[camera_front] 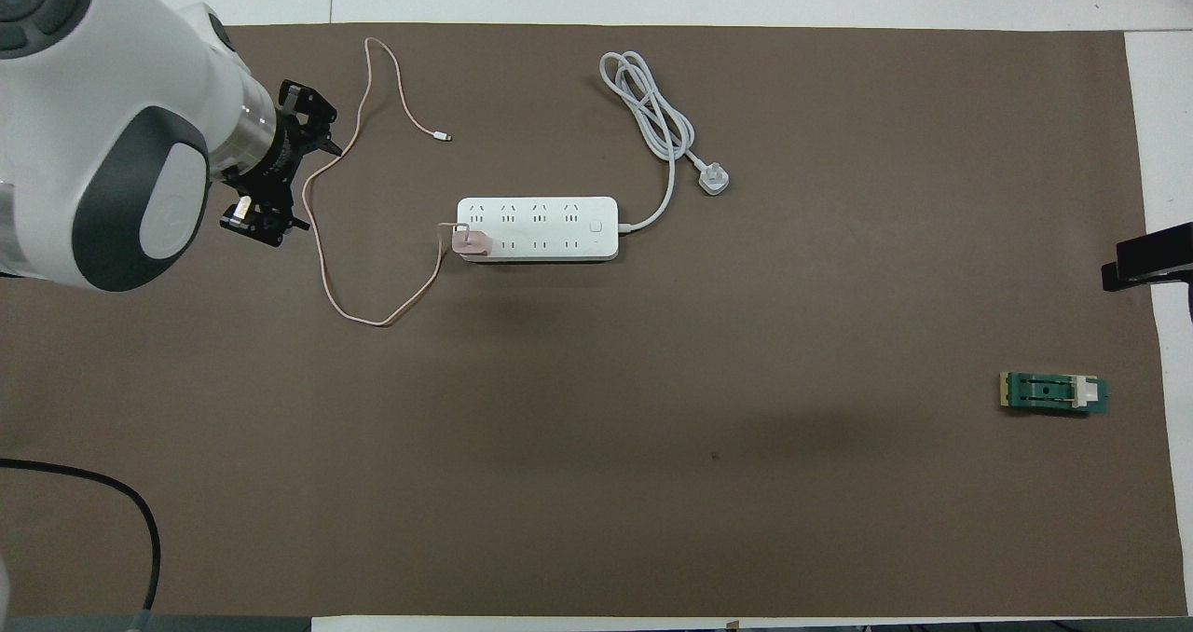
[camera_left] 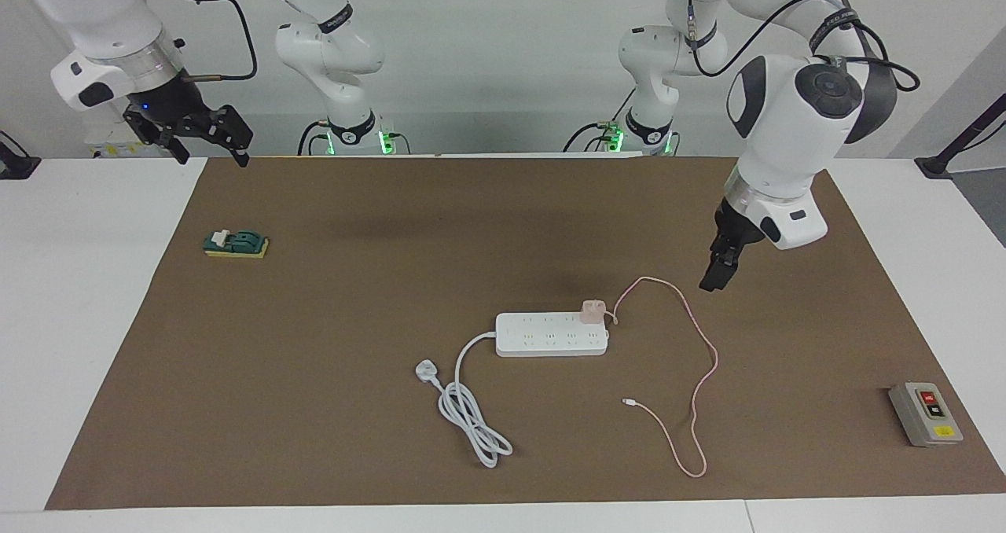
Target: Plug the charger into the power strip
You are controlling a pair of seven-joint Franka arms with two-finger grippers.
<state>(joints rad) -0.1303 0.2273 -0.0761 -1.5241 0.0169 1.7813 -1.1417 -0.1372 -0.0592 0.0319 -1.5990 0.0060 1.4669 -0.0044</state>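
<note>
Risk now sits with the power strip [camera_left: 552, 334] and the pink charger [camera_left: 592, 311] standing in its end socket nearest the robots, toward the left arm's end: I cannot see whether the pins are fully home, and any snag on the looping pink cable [camera_left: 702, 344] could tip it out. Left gripper [camera_left: 717, 272] hangs empty above the mat near that cable, its finger gap unreadable to me, while right gripper [camera_left: 211, 136] waits open at its own end.

cut off: right gripper [camera_front: 1148, 261] showed only a dark tip at the overhead view's 3 o'clock edge | hidden: charger [camera_left: 592, 311] prongs, inside the power strip [camera_left: 552, 335] | too small: left gripper [camera_left: 711, 278] finger gap
</note>
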